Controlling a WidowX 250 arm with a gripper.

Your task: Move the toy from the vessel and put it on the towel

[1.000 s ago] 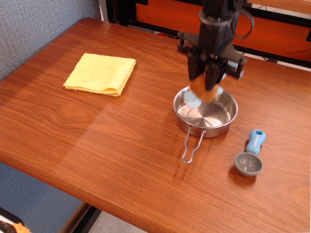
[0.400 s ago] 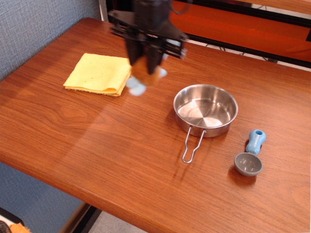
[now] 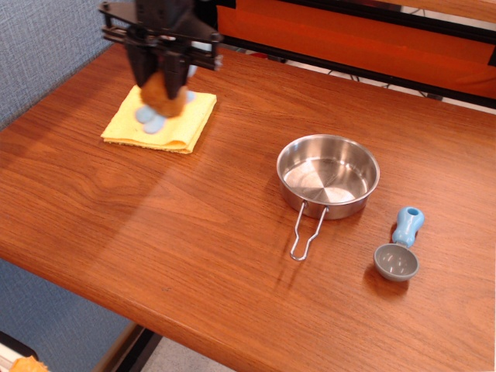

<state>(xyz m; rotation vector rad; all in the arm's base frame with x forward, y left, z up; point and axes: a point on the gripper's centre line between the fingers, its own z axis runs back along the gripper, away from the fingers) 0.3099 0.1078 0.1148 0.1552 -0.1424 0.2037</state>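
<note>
A wooden table with reddish-brown grain fills most of the view. A grey-blue textured wall stands at the left. Behind the table runs an orange panel in a black frame. Light falls softly across the tabletop.

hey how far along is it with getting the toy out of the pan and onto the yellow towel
Done: the steel pan sits empty, so the toy is out. In hand: the gripper is shut on the toy over the yellow towel. Left: lowering if needed, then opening to release; I cannot tell whether the toy's blue feet already touch the cloth.
</note>
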